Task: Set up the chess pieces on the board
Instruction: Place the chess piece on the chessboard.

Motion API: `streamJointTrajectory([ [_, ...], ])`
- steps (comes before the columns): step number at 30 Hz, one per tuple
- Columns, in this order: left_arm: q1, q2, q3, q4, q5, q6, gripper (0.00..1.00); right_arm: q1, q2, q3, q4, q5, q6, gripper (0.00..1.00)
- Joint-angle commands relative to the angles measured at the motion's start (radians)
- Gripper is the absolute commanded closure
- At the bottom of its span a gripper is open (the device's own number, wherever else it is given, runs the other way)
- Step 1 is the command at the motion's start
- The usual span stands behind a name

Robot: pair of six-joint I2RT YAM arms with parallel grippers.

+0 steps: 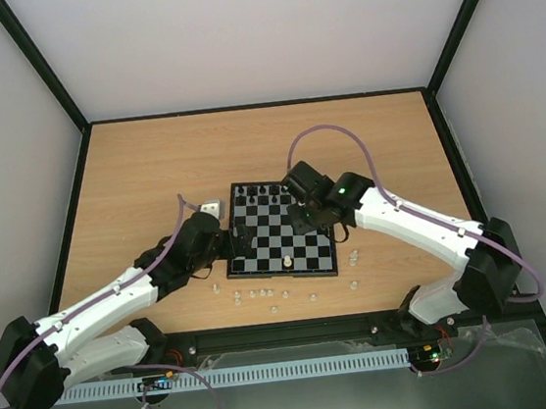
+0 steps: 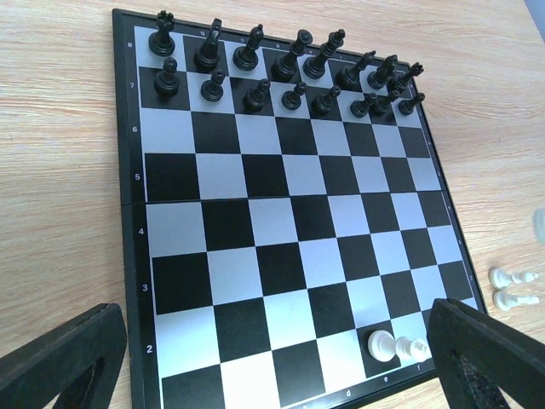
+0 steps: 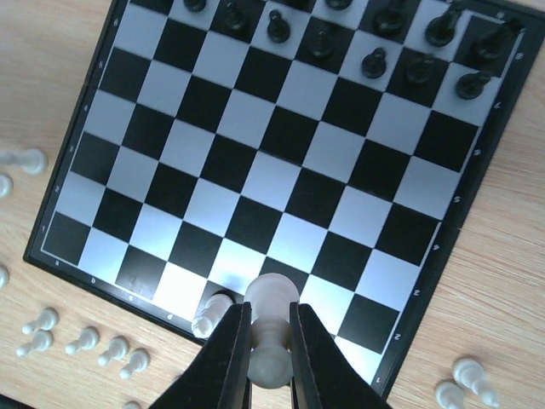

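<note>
Currently on record, item one: right gripper (image 3: 271,319), jaws clamped on the waist of a held white piece (image 3: 272,294), its head standing clear above the fingertips. Item two: the board (image 3: 255,183), lying beneath and ahead of that gripper, the held piece poised over its nearest row; how high it hangs cannot be told. Item three: a placed white piece (image 3: 211,315), just left of the gripper's left finger, on the same row; whether upright or tipped cannot be told. Item four: black pieces (image 3: 375,61), two full rows at the far edge, well ahead of the fingertips. Item five: loose white pieces (image 3: 85,341), scattered on the table (image 1: 152,179) behind and to both sides of the gripper, off the board. Item six: left gripper (image 2: 277,366), jaws wide apart and holding nothing, looking across the board from the near side. Hazards, as judged: lowering so near the placed piece, the left finger could knock or shove it; a release off the square's centre could leave the piece straddling a line; fingers parting unevenly could drag such a light figure over.
</note>
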Motion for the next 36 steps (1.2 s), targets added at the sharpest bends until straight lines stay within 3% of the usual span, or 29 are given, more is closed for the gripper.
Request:
streamJointTrajectory([
  [1, -0.005, -0.013, -0.013, 0.002, -0.016, -0.003, 0.01, 0.046, 0.057, 0.036, -0.072, 0.009, 0.006, 0.9],
  [10, -0.004, -0.072, -0.028, -0.037, -0.052, -0.02, 0.01, 0.12, 0.156, 0.08, -0.066, 0.017, -0.004, 0.9],
  [26, -0.003, -0.323, -0.066, -0.138, -0.173, -0.078, 0.01, 0.222, 0.331, 0.14, -0.04, 0.001, -0.007, 0.89],
  [36, -0.004, -0.351, -0.067, -0.157, -0.182, -0.08, 0.0, 0.249, 0.39, 0.14, -0.017, -0.015, 0.0, 0.89],
])
